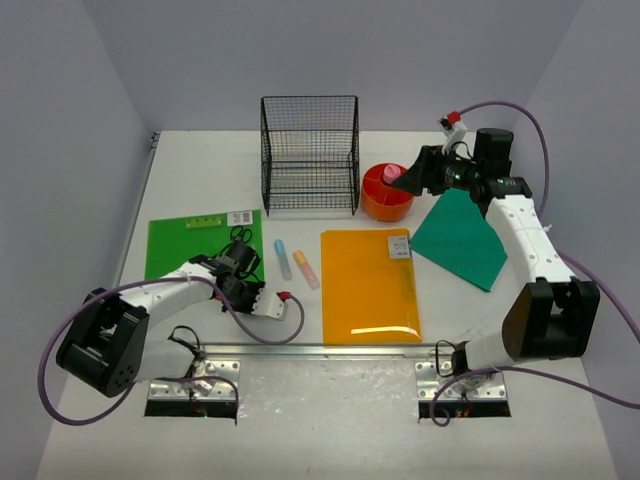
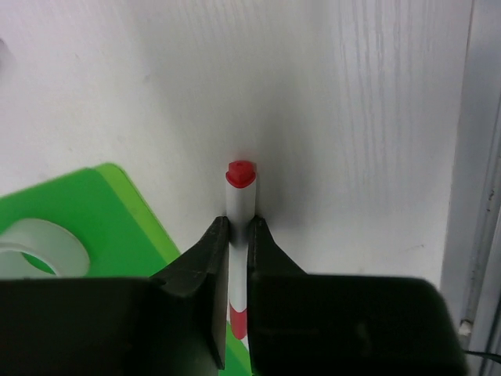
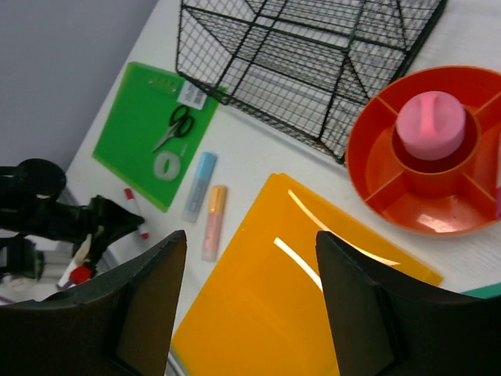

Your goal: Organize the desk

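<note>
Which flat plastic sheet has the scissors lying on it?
The bright green plastic sheet on the left; black scissors lie on it. The orange plastic sheet and the teal sheet have none.

1. The top view is bright and evenly lit from overhead; the tabletop and walls carry a faint violet cast.
2. Shadows there are soft and short, beside the rack and under the arms.
3. A glare streak crosses the folder by its near edge; the right wrist view shows two more on it.
4. In the left wrist view a grey shadow spreads over the tabletop around the pen; the jaws are dark and slightly soft.
5. In the right wrist view the jaws are blurred black shapes; the tray shows small highlights.
</note>
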You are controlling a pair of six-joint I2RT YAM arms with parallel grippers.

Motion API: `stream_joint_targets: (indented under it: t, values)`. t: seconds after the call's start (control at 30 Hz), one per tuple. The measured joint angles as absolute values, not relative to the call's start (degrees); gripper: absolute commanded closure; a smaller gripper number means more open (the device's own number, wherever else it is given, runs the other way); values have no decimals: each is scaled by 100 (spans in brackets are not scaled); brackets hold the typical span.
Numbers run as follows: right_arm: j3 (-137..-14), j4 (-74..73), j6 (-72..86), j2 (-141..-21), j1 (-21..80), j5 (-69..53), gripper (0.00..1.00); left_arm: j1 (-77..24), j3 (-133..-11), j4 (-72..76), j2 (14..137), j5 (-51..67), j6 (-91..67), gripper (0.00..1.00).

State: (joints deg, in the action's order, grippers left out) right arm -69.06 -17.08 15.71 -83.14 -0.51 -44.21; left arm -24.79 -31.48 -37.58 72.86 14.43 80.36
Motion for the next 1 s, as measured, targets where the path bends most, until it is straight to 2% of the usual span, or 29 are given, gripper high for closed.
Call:
stream_joint_targets:
  t: [0.1, 0.23, 0.4, 0.5, 0.73, 1.0]
  values:
    - [-6904, -1773, 1813, -8305, 52, -4788, 29, -2788, -3170, -3831, 7058, 1417, 8047, 100]
    - [-6901, -1812, 2088, -8309, 351, -5138, 26, -3439, -3605, -3974, 6095, 1383, 8322, 100]
    - [-6943, -1776, 2520, -8562, 937, -5656, 23, -3968, -3868, -3508, 4804, 1712, 9648, 100]
    - [-7091, -1717, 2788, -8982, 1267, -5956, 10, -4043, -3667, -3371, 4347, 2159, 10452, 100]
    - [-7368, -1683, 3269, -9755, 2096, -6434, 2, -4053, -2846, -2803, 4205, 3206, 11154, 100]
    - [-7378, -1642, 3434, -10033, 2924, -6868, 3, -4053, -2759, -2584, 4566, 3728, 11314, 100]
